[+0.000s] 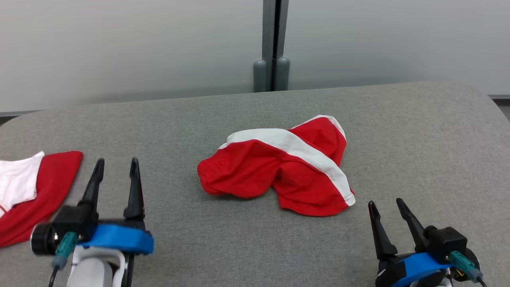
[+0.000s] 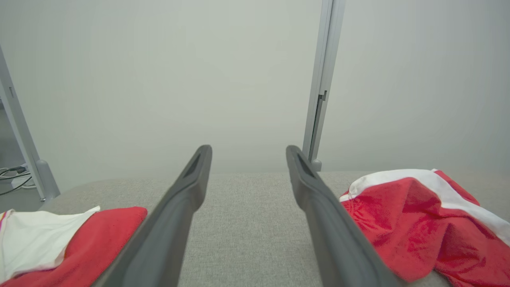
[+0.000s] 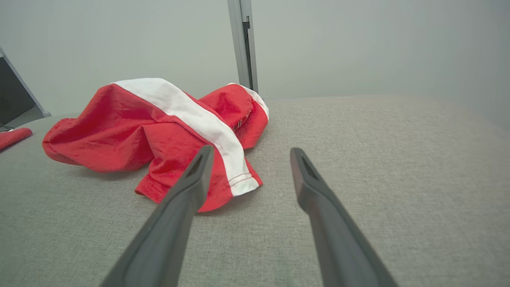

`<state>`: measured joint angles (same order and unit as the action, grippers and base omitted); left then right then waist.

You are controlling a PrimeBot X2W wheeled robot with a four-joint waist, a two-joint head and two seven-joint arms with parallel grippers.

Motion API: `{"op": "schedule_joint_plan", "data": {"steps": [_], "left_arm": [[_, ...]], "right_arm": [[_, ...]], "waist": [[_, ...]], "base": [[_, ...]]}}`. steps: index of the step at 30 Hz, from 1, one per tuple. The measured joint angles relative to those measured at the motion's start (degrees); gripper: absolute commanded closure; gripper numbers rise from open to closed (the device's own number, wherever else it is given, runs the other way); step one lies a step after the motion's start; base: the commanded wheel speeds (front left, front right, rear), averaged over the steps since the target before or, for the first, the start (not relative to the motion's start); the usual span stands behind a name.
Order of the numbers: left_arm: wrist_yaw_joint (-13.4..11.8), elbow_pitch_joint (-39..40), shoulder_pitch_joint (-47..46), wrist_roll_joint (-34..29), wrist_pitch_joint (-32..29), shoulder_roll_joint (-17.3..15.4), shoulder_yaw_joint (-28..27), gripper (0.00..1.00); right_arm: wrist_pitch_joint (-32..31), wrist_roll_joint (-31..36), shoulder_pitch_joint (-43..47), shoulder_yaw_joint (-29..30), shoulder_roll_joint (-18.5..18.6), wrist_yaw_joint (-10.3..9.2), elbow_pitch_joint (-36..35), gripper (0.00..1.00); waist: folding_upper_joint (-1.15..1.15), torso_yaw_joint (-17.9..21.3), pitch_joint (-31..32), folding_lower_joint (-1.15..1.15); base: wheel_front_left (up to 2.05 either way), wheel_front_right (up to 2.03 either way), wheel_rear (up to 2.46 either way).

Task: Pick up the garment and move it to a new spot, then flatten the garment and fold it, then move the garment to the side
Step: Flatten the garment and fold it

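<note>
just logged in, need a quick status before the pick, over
Both open, empty: left gripper, right gripper. Red shorts with white stripe crumpled mid grey table, untouched. Second red-and-white garment at left edge, off the path.

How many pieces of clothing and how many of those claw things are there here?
Red-and-white garments: 2, the crumpled garment in the middle and a second garment at the left edge.
Grippers: 2, the left gripper and the right gripper, both open and empty.
Total: 4
</note>
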<state>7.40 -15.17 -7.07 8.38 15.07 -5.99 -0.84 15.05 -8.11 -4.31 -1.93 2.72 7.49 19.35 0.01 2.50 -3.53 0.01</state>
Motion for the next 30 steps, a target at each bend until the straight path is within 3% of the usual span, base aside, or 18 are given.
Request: {"op": "schedule_joint_plan", "data": {"steps": [7, 16, 30], "left_arm": [[0.01, -4.46, -16.10, 2.63, -0.01, -3.39, 9.02, 0.00], [0.04, -18.60, -32.33, 8.67, -2.80, -8.22, 24.06, 0.00], [0.04, -34.67, -35.60, 23.02, -13.45, -7.76, 39.29, 0.00]], "right_arm": [[0.00, 0.20, -1.60, 0.16, 0.02, 0.00, -0.69, 0.00], [-0.01, -0.57, -2.57, 0.51, 0.00, 0.00, -1.29, 0.00], [0.00, -1.15, -3.39, 1.26, 0.02, 0.00, -1.86, 0.00]], "waist": [[0.01, 3.44, -3.29, 0.01], [0.00, 7.44, -7.09, 0.00], [0.00, 9.04, -10.00, 0.00]], "base": [[0.00, 0.00, 0.00], [0.00, 0.00, 0.00], [0.00, 0.00, 0.00]]}}
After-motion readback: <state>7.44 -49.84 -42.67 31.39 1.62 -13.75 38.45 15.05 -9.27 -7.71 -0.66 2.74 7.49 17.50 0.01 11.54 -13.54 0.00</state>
